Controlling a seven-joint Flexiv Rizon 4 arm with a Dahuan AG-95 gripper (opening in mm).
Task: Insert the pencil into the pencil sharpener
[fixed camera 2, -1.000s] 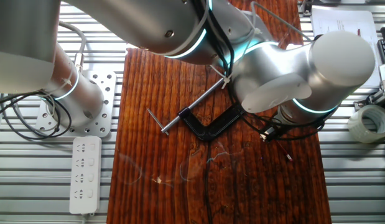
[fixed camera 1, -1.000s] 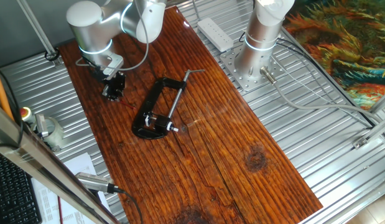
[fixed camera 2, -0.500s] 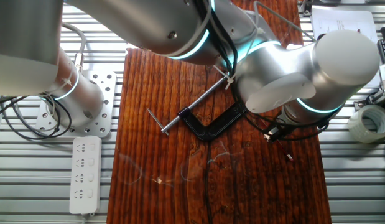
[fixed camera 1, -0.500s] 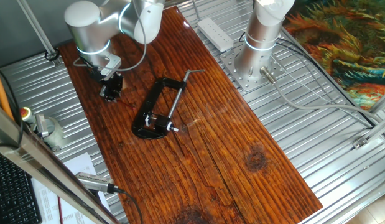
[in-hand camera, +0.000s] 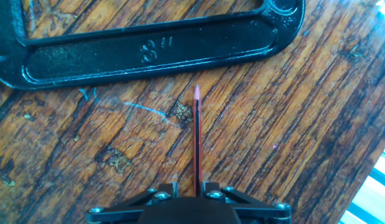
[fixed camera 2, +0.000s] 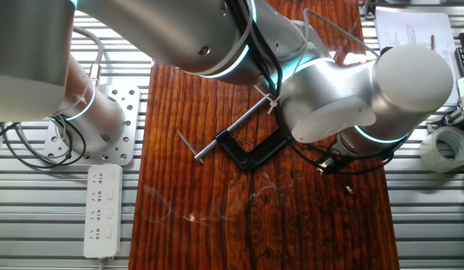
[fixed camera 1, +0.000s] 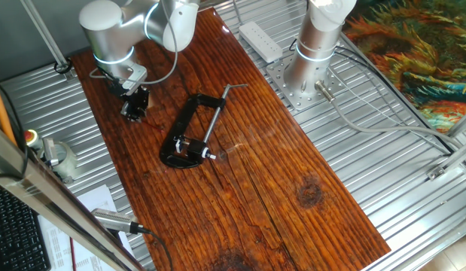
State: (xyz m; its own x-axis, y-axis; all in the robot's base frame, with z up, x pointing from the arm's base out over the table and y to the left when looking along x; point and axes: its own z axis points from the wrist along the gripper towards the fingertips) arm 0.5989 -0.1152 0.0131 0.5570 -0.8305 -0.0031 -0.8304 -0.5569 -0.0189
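Note:
My gripper (in-hand camera: pixel 189 186) is shut on the pencil (in-hand camera: pixel 196 140), a thin dark-red stick whose pale tip points at the black C-clamp's spine (in-hand camera: pixel 148 53) and stops a little short of it. In one fixed view the gripper (fixed camera 1: pixel 135 105) hangs low over the wooden board, to the left of the C-clamp (fixed camera 1: pixel 189 120). The pencil sharpener (fixed camera 1: pixel 190 147), a tiny dark block with silvery glints, sits in the clamp's mouth at its near end. In the other fixed view the gripper (fixed camera 2: pixel 329 160) shows under the arm, which hides the sharpener.
The clamp's silver screw rod (fixed camera 1: pixel 216 113) runs along its open side. A white power strip (fixed camera 1: pixel 260 40) and the arm's base (fixed camera 1: pixel 312 53) stand on metal grating right of the board. A tape roll (fixed camera 2: pixel 445 148) lies past the board's edge.
The gripper has shifted only slightly beside the clamp. It still holds the pencil. The clamp has not moved.

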